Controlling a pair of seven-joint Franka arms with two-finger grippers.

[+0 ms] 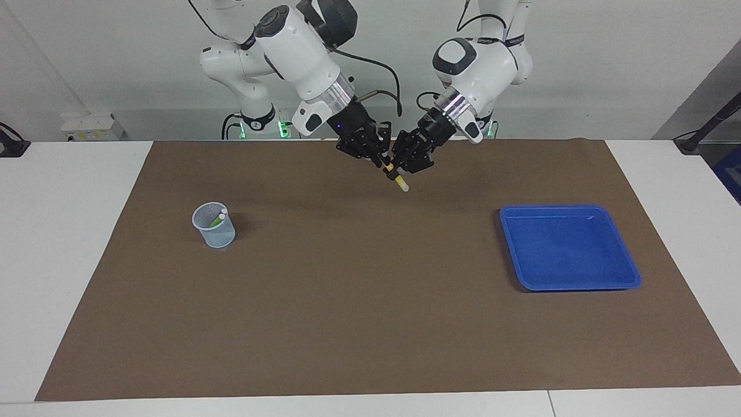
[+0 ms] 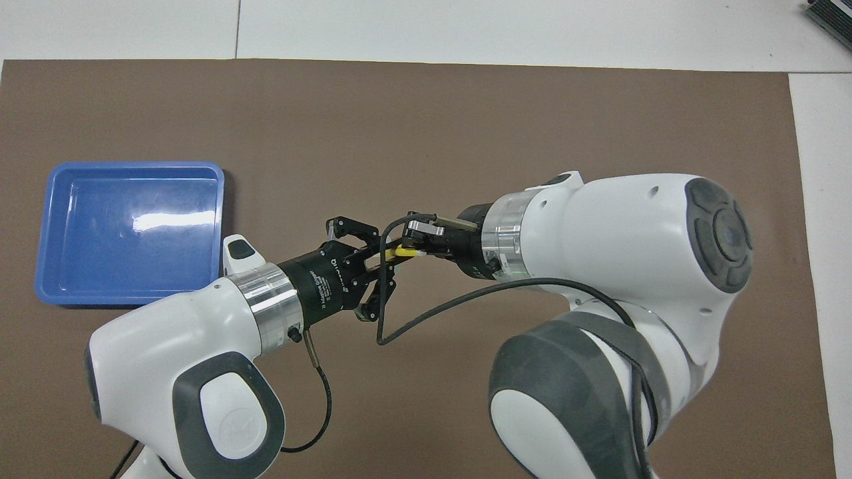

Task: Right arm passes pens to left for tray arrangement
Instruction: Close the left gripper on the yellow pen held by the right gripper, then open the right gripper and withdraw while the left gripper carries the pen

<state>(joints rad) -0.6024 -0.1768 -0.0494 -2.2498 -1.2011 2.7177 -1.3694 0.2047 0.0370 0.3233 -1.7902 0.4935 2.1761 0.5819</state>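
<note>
- Facing view: the right claw [image 1: 379,161] and the left claw [image 1: 398,164] meet in the air over the brown mat [image 1: 370,324], at the edge of the mat nearest the robots, about midway along the tabletop [image 1: 69,231].
- Both claws are at the yellow pen [image 1: 397,178]: the right claw has its upper part, and the left claw is closing on it just beside that grip.
- The pen tilts downward, and its pale end pokes out below the two claws, clear of the mat.
- The blue tray [image 1: 632,277] lies flat on the mat toward the left arm's end of the tabletop, well apart from the claws.
- A pale mesh cup [image 1: 215,231] stands upright toward the right arm's end; the green pen [image 1: 216,220] leans inside it with its pale end at the rim.
- Overhead view: the left claw [image 2: 389,258] comes in from the bottom left and the right claw [image 2: 409,247] from the other arm, tip to tip.
- A short stretch of the yellow pen [image 2: 403,252] shows between them, pinched by the right claw.
- The blue tray [image 2: 219,219] sits beside the left arm's silver wrist ring, farther from the robots than that arm's elbow.
</note>
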